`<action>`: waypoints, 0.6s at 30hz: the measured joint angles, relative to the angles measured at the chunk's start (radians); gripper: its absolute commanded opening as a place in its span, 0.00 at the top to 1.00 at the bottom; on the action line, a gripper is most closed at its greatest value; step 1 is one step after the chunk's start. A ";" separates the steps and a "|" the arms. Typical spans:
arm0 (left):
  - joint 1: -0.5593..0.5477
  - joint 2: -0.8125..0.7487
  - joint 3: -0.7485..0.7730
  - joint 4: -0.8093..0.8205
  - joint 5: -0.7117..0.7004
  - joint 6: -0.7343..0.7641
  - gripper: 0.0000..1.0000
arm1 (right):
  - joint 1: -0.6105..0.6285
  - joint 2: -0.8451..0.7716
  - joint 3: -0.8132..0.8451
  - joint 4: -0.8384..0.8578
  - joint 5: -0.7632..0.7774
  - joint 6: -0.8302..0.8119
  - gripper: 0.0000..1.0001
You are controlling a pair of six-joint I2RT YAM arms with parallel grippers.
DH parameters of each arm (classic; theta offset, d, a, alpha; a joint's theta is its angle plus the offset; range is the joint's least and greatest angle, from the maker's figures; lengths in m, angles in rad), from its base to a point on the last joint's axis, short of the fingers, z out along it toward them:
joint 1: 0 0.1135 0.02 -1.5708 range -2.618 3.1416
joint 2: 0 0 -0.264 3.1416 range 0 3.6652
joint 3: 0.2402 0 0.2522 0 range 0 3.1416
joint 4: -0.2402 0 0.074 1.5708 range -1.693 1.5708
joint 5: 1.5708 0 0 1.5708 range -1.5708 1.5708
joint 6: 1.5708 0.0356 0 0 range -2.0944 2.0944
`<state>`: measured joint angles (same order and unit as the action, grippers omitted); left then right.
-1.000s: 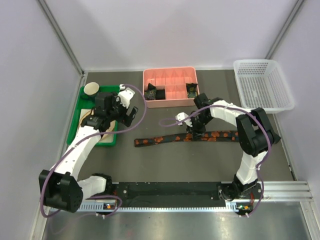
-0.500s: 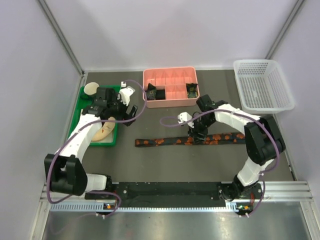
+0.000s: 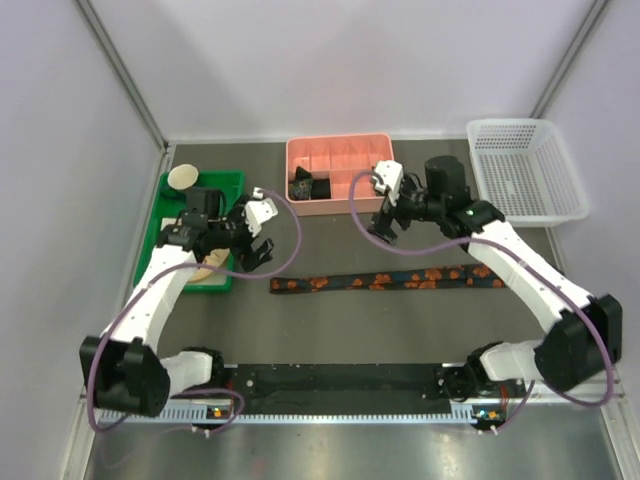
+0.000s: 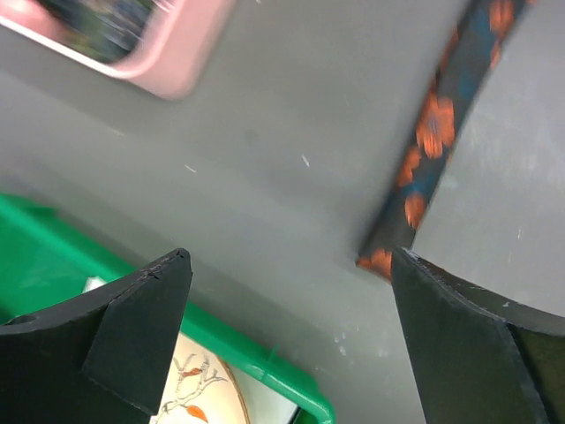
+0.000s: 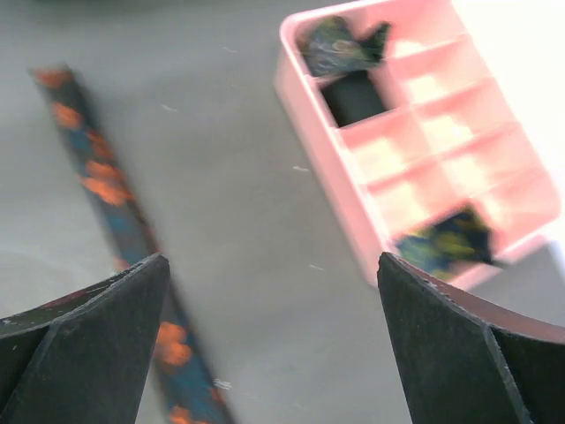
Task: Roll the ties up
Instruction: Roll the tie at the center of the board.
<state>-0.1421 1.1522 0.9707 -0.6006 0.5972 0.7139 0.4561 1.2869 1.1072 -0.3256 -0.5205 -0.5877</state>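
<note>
One tie (image 3: 390, 280), black with red-orange blotches, lies flat and unrolled across the middle of the table. Its left end shows in the left wrist view (image 4: 433, 132), and a stretch of it in the right wrist view (image 5: 106, 185). Two dark rolled ties with greenish specks (image 5: 335, 44) (image 5: 446, 238) sit in compartments of the pink box (image 3: 340, 142). My left gripper (image 3: 258, 250) (image 4: 291, 256) hovers open over the table between the green tray and the tie's left end. My right gripper (image 3: 385, 222) (image 5: 272, 261) is open and empty, in front of the pink box and above the tie.
A green tray (image 3: 170, 200) holding a printed plate (image 4: 203, 389) stands at the left. A white mesh basket (image 3: 525, 170) stands at the back right. The pink box (image 5: 327, 150) has several empty compartments. Purple cables loop off both wrists.
My right gripper has opened wide, lifted off the tie and swung back toward the pink box. The left gripper has shifted slightly toward the tie's left end. The tie stays flat.
</note>
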 measured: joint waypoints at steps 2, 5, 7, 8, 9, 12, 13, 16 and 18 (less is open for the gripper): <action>-0.001 0.058 -0.001 -0.048 -0.001 0.080 0.09 | 0.000 0.061 0.047 -0.023 -0.056 0.070 0.01; -0.003 0.144 -0.020 -0.105 -0.003 0.185 0.11 | 0.000 0.217 0.147 -0.065 -0.172 0.200 0.01; -0.006 0.188 -0.040 -0.135 -0.004 0.233 0.11 | 0.000 0.286 0.158 -0.072 -0.238 0.282 0.05; -0.009 0.205 -0.047 -0.143 -0.006 0.249 0.12 | 0.000 0.315 0.155 -0.081 -0.267 0.327 0.12; -0.015 0.222 -0.053 -0.154 -0.006 0.266 0.12 | 0.000 0.341 0.148 -0.081 -0.293 0.373 0.16; -0.054 0.261 -0.067 -0.160 -0.017 0.294 0.15 | 0.000 0.394 0.123 -0.083 -0.341 0.481 0.35; -0.075 0.274 -0.072 -0.158 -0.026 0.298 0.16 | 0.000 0.407 0.115 -0.082 -0.351 0.510 0.47; -0.125 0.308 -0.097 -0.134 -0.050 0.296 0.22 | 0.000 0.426 0.080 -0.080 -0.364 0.582 0.63; -0.151 0.329 -0.113 -0.114 -0.071 0.289 0.27 | 0.000 0.426 0.047 -0.079 -0.364 0.616 0.67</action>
<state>-0.2935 1.4815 0.8577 -0.7147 0.5259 1.0027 0.4564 1.7134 1.1545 -0.4046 -0.8841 0.0284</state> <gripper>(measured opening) 0.788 0.400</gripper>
